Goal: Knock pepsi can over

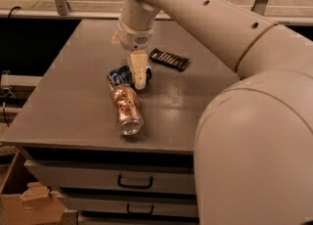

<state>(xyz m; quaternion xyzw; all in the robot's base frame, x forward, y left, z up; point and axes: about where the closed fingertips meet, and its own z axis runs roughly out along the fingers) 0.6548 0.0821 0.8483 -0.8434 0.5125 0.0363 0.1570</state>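
Observation:
The pepsi can (pixel 119 76), dark blue with a silver end, lies on its side on the grey table (pixel 73 97), its silver end facing left. My gripper (pixel 138 70) hangs from the cream arm right over the can's right part, touching or nearly touching it and hiding that side. A gold can (pixel 126 109) lies on its side just in front of the pepsi can, its open end toward the table's front edge.
A flat black ridged bar (pixel 169 59) lies to the right of the gripper. My large cream arm fills the right half of the view. Drawers (pixel 132 182) sit under the table's front edge. A cardboard box (pixel 29 199) stands on the floor at lower left.

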